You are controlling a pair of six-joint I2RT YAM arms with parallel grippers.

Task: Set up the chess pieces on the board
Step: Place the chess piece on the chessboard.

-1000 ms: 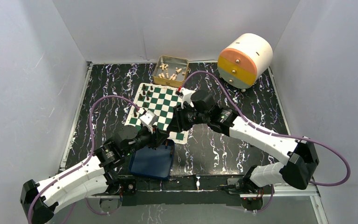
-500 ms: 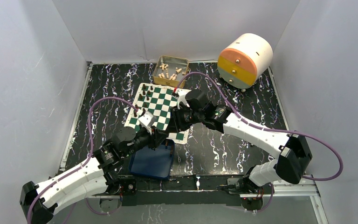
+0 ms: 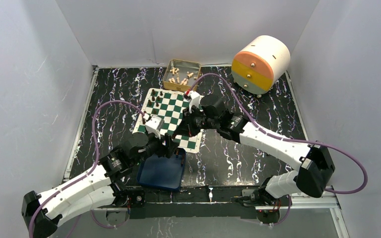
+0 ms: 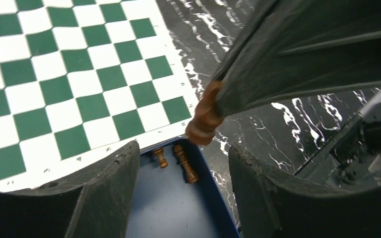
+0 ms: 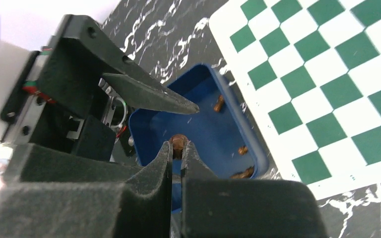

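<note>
A dark-brown chess piece [image 5: 178,143] is pinched between the tips of my right gripper [image 5: 177,146], which is shut on it above the blue tray [image 5: 198,119]. The left wrist view shows the same piece [image 4: 204,116] hanging from the right fingers [image 4: 287,64] just beyond my left gripper [image 4: 183,151]. The left gripper stands open with nothing between its pads. Two more brown pieces [image 4: 183,162] lie in the tray's corner. The green-and-white board [image 3: 168,115] lies just beyond both grippers and carries a few dark pieces [image 3: 154,97] along its left side.
A gold tin [image 3: 182,74] of cream pieces sits behind the board. A round drawer unit [image 3: 260,62] stands at the back right. The blue tray [image 3: 161,172] rests against the board's near edge. Purple cables loop over both arms.
My left gripper has opened and my right gripper has shut on the brown piece over the tray. Both wrists stay close together at the board's near edge.
</note>
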